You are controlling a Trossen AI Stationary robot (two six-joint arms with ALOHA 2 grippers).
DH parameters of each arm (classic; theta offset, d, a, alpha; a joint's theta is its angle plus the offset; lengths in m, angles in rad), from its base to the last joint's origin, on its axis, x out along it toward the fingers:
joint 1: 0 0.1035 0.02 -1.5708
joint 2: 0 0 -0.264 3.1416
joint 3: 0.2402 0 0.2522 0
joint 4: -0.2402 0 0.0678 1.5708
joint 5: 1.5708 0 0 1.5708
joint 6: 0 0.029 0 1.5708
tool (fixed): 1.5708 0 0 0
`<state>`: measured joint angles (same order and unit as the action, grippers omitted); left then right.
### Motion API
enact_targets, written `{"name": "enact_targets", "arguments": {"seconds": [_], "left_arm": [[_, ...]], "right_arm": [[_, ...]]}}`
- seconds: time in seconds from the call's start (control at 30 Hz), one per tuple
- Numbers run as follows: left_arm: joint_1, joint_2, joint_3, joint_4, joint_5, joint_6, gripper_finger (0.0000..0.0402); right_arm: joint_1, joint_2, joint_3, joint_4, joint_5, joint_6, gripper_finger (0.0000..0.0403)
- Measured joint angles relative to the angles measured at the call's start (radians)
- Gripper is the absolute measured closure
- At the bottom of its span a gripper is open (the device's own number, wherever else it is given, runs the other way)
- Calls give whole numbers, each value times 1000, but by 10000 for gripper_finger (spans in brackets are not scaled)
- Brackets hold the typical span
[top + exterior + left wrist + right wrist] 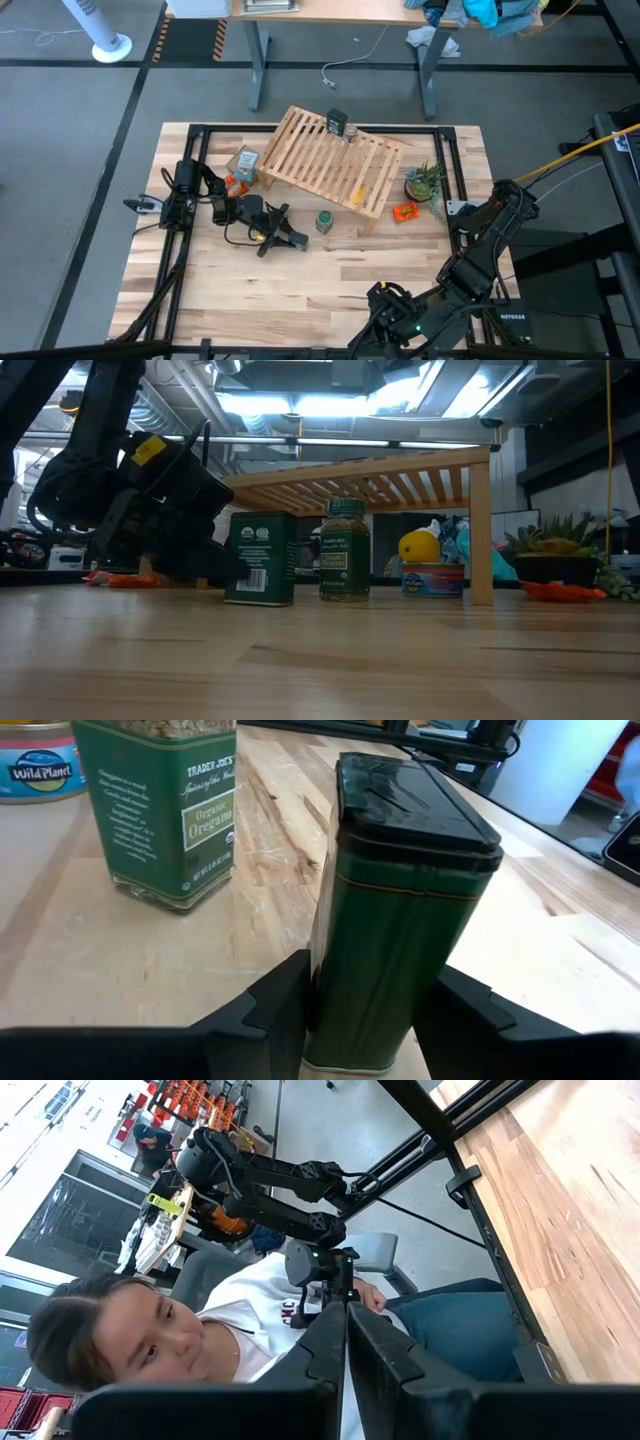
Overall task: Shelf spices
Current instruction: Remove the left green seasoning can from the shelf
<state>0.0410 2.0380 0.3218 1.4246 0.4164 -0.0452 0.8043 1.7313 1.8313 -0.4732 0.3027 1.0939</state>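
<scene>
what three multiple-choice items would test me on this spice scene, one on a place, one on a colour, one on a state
1. Where is the oregano jar?
A. on the floor
B. standing on the table, beside the green tin
C. on a chair

2. What colour is the body of the tin?
A. red
B. white
C. dark green

3. How does the right gripper stand?
A. shut, holding nothing
B. wide open
C. clamped on a jar

Answers:
1 B: the low view shows jar and tin upright side by side on the wood.
2 C: the left wrist view shows dark green sides under a black lid.
3 A: the right wrist view shows its two fingers pressed together with nothing between them.
</scene>
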Motion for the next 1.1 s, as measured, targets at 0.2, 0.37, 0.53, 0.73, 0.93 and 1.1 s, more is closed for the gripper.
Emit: {"name": "enact_targets", "arguments": {"seconds": [0.2,0.37,0.53,0.73,0.93,1.1], "left_arm": [[0,0,0,0,0,-40,246],[-18,0,0,-2,7,-53,234],[-52,0,-1,1,9,-26,224],[-75,0,-1,21,9,-30,222],[-88,-5,-7,27,-37,-33,221],[-101,-5,10,29,-38,-34,221]], "right_arm": [[0,0,0,0,0,0,381],[0,0,0,0,0,0,381],[0,0,0,0,0,0,381],[0,0,0,0,0,0,382],[0,0,0,0,0,0,382],[0,0,0,0,0,0,381]]}}
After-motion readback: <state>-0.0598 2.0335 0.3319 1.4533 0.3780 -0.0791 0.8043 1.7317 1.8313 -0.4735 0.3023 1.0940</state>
